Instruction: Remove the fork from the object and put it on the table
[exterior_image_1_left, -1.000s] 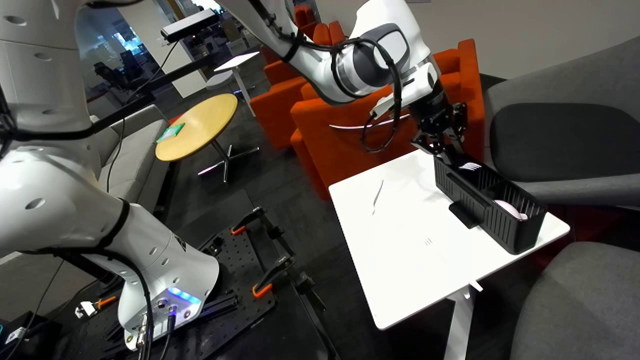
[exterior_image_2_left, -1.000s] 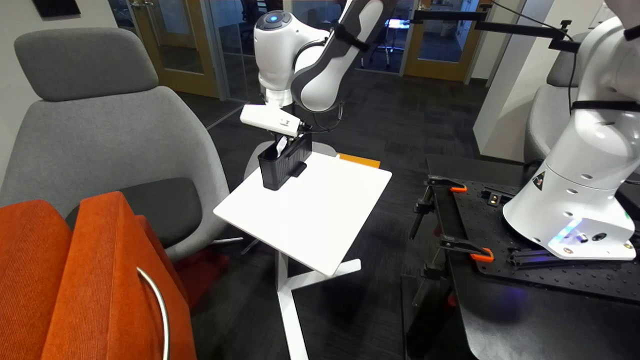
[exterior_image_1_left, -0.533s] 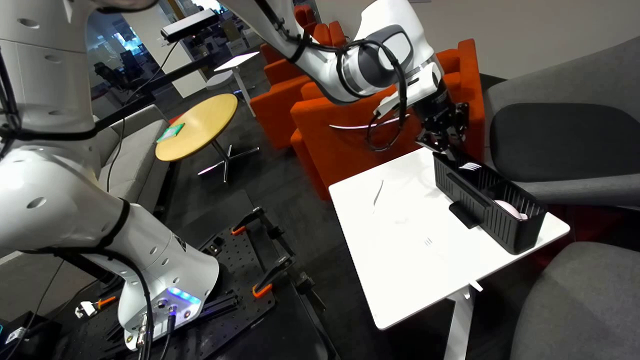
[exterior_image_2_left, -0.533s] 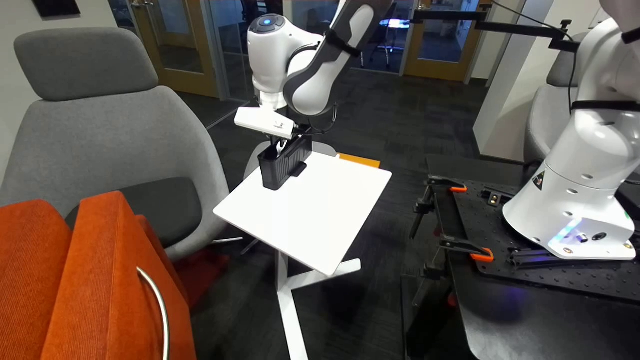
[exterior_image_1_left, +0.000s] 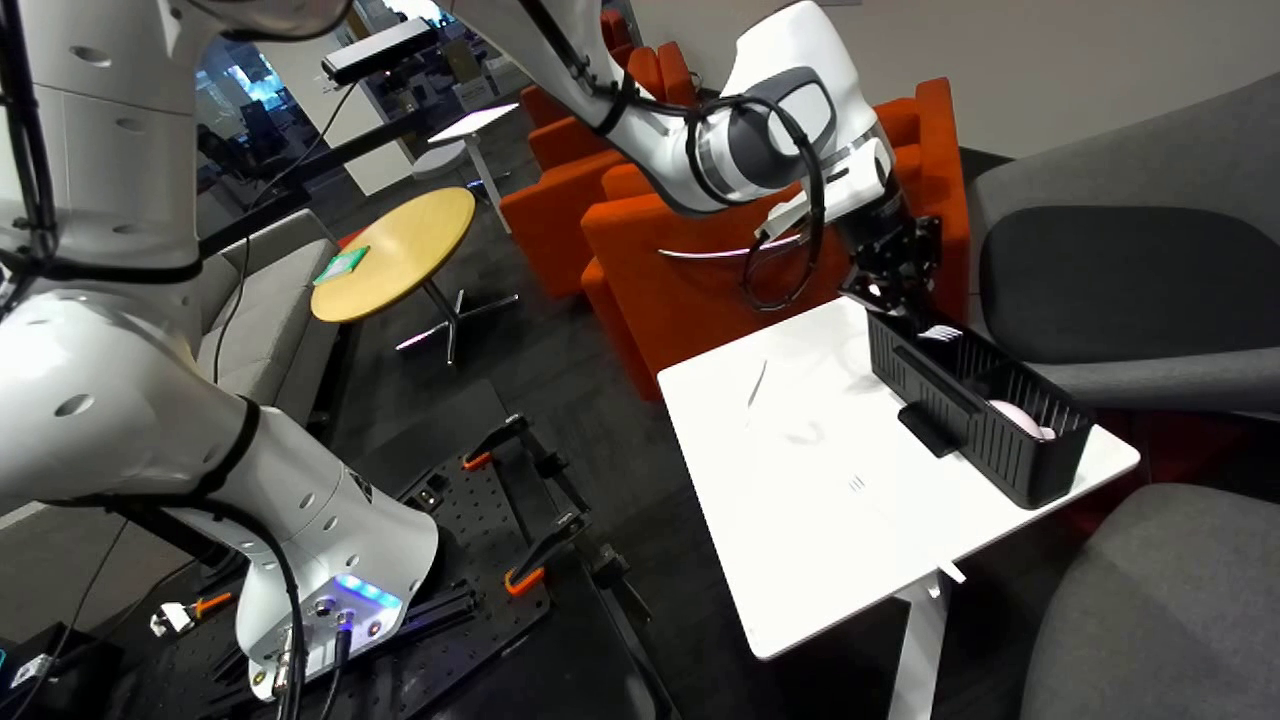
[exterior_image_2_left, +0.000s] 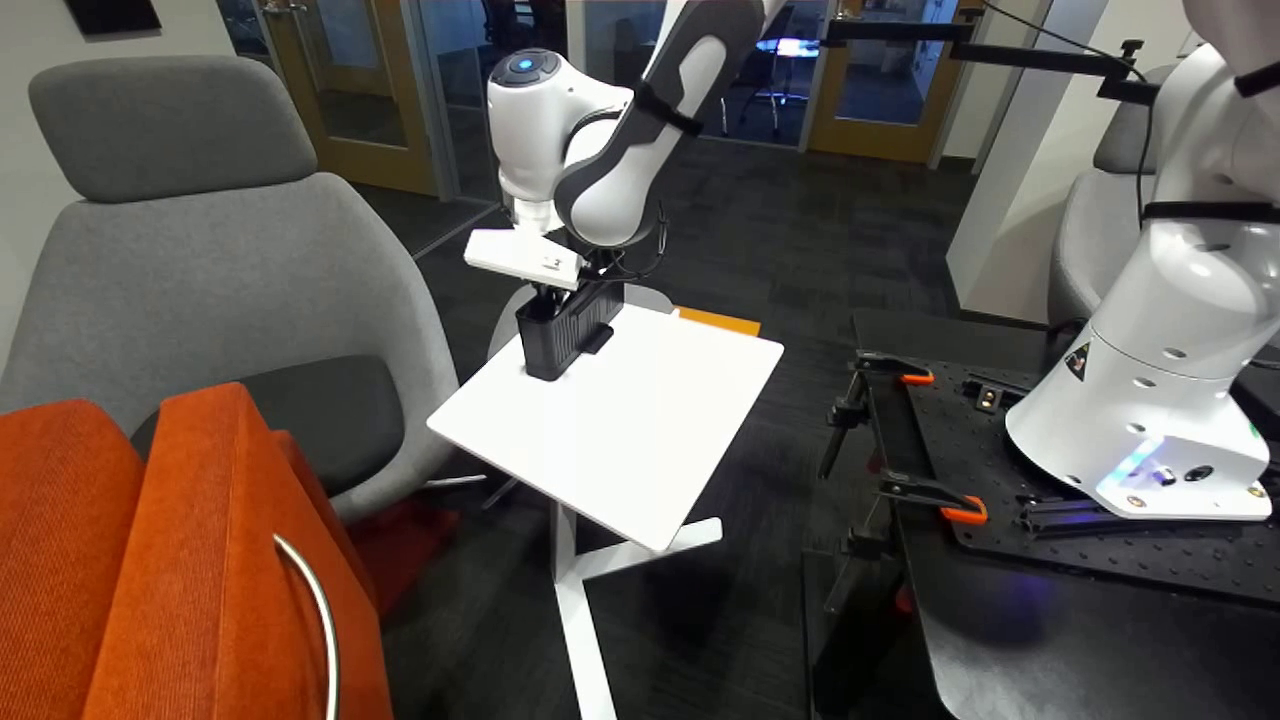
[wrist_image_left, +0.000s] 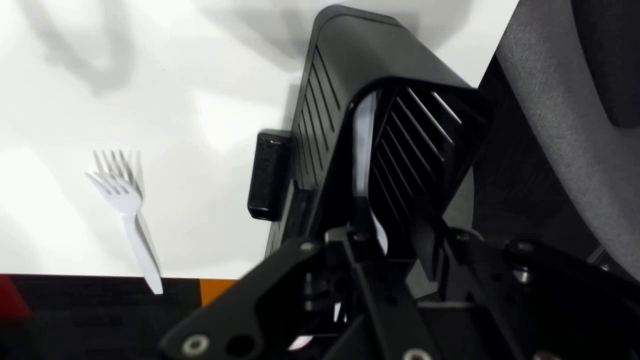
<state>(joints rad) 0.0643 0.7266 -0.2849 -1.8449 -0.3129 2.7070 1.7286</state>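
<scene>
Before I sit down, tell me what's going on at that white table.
A Franka Panda arm has its Robotiq gripper at the open top of a black ribbed bin, jaws apart, close to a white fork inside. Whether a jaw touches that fork, I can't tell. It isn't out yet; the job is to get it onto the white table, where a second fork lies clear of the bin.

Both exterior views overlook the table (exterior_image_2_left: 615, 420) from farther off than the wrist view.
</scene>
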